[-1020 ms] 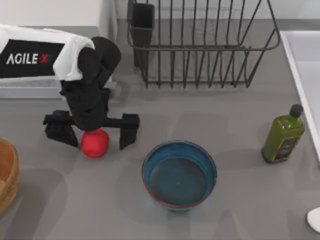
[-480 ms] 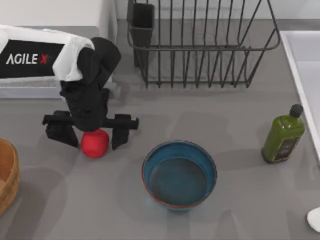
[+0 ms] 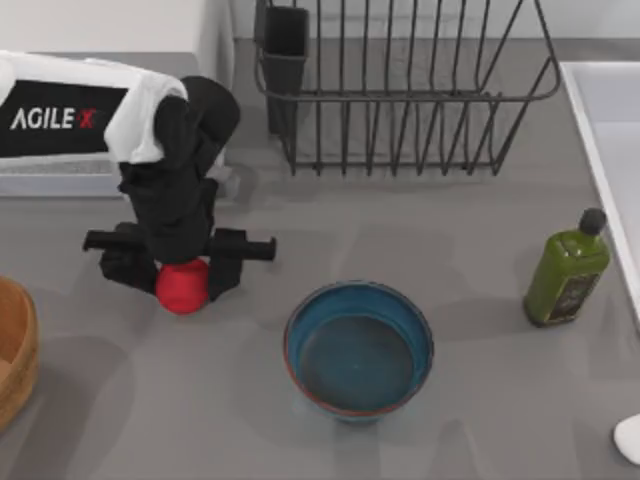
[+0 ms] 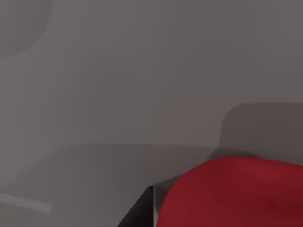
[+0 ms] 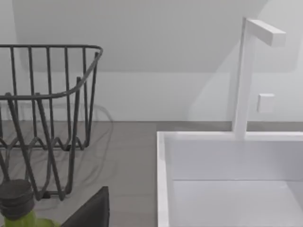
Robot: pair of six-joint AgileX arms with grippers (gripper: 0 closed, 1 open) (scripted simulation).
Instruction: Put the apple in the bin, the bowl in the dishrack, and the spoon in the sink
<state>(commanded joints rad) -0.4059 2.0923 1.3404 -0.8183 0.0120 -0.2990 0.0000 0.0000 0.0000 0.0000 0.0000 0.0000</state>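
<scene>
Top view. Left tool point(image 3: 178, 262) sits over the apple point(image 3: 181, 288), fingers point(image 3: 226, 262) flanking it on either side and looking pressed in against the red skin. Judged a pinch, though contact on the far finger is masked by the wrist. The apple rests on the desk point(image 3: 480, 240), left of the bowl point(image 3: 359, 347) and near it. The bin point(image 3: 14, 352) lies left of the bowl too, beyond the apple, cut by the frame edge. So the carry from the apple runs away from the bowl, toward the bin; the left arm is plainly the nearer one. The apple is round, so no long axis matters. The dishrack point(image 3: 400, 100) stands behind the bowl. The oil bottle point(image 3: 566, 272) stands right of the bowl, well apart; the sink point(image 3: 600, 120) lies past the bottle. The spoon point(image 3: 630, 437), a white rounded end, lies right of the bowl at the frame's edge.

Left wrist view. The apple point(image 4: 236, 194) is very close to the lens, on grey desk, with a dark finger edge point(image 4: 139, 213) just beside it.

Right wrist view. Right arm parked by the sink point(image 5: 227, 179), tap point(image 5: 248, 71) upright at its rear rim. Dishrack point(image 5: 47, 113) and bottle cap point(image 5: 16, 194) beside it. A dark part of the right tool point(image 5: 90, 210) shows; spread or pressed together, cannot tell.

Judgement: apple stage, grasp about made, lift pending.
</scene>
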